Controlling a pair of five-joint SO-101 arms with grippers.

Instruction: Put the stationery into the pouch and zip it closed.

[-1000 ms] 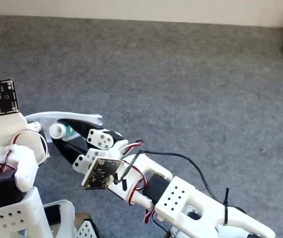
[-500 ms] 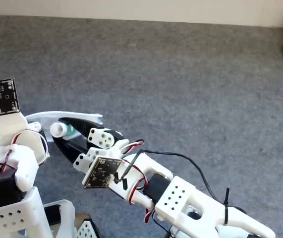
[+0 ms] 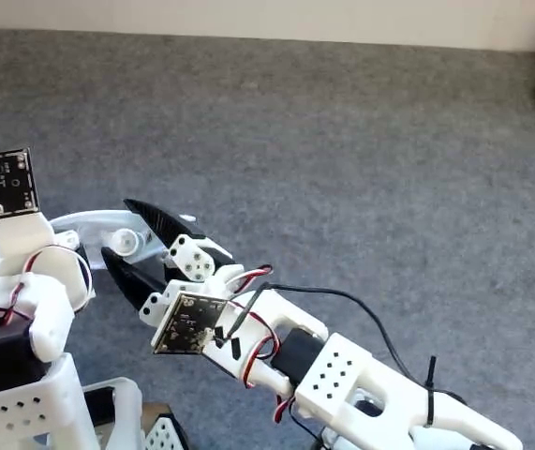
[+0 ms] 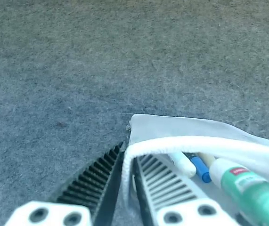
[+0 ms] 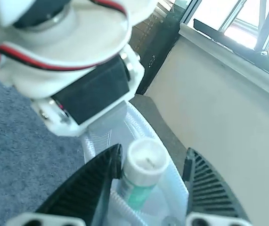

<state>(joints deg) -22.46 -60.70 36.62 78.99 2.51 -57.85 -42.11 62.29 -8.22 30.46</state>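
Left claw [image 4: 128, 157] pinches the pouch [image 4: 181, 127] rim; right claw [image 5: 153, 151] gapes wide around the glue stick [image 5: 142, 165], not gripping it.

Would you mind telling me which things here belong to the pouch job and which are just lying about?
Job: pouch, glue stick, blue-tipped pen, left gripper shut on the pouch rim, right gripper open around the glue stick.
Not the job: grey carpet, window.
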